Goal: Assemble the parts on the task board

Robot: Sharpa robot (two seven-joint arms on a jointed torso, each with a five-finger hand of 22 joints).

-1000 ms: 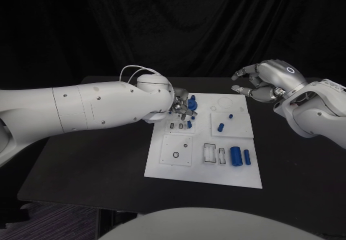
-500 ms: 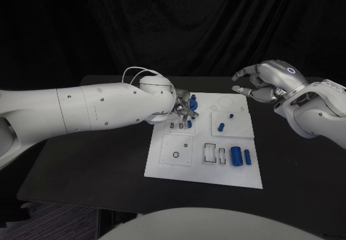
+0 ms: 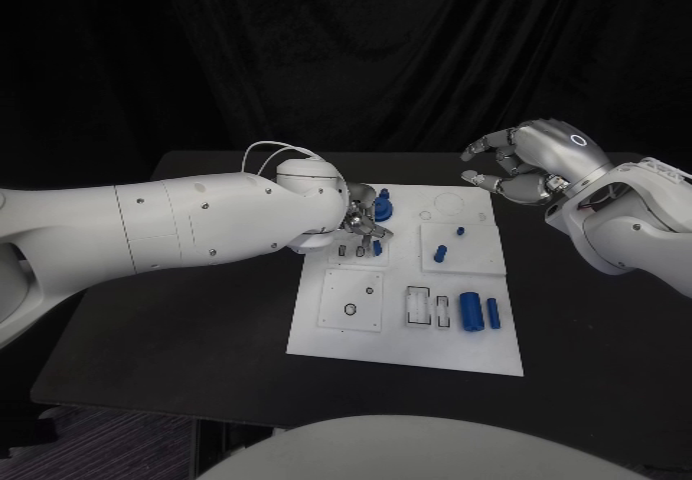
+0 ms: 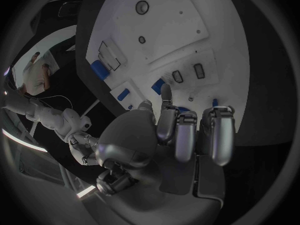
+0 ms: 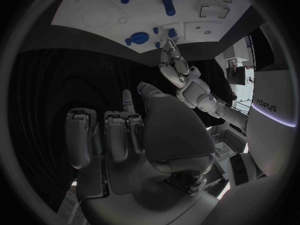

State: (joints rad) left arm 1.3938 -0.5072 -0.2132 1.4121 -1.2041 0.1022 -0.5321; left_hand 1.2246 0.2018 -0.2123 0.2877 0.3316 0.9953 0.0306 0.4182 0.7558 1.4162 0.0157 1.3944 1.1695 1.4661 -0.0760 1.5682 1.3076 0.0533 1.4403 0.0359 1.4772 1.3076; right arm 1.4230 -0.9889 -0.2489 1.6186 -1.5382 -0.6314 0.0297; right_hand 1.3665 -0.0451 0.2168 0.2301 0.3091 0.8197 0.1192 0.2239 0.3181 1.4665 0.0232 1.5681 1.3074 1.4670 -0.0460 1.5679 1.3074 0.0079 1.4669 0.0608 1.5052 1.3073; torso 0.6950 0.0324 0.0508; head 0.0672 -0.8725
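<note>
Reaching over the task board (image 3: 411, 345), left robot hand (image 3: 364, 214) grip unclear, right robot hand (image 3: 522, 160) curled, holding nothing.

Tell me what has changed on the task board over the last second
Very little. The left hand has sunk slightly toward the task board, its fingers staying at the cluster of blue parts near the far edge; whether it grips one cannot be told. The right hand stays raised off the board's far right corner, fingers curled, holding nothing. The other blue parts lie where they were.
</note>
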